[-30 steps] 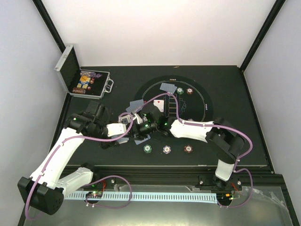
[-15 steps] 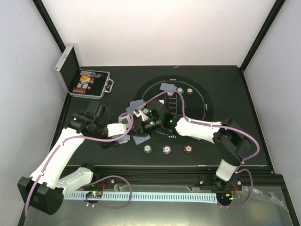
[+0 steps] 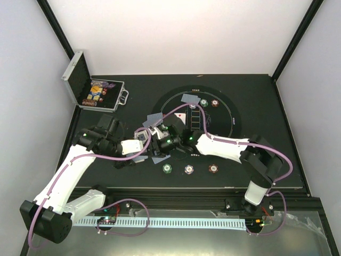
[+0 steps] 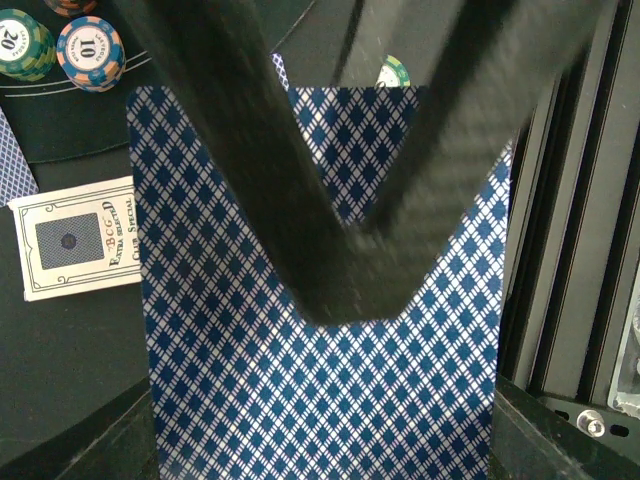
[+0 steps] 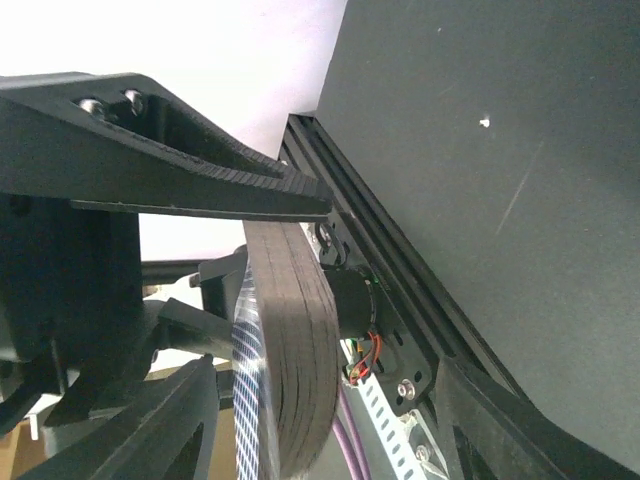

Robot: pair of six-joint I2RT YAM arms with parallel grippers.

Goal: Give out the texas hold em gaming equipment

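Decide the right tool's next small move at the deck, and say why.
Probably close the right tool gently on the top card of the deck and draw it off to deal. The left tool is clamped on the deck, and the right tool's jaws stand apart around its edge, apparently gripping nothing yet.
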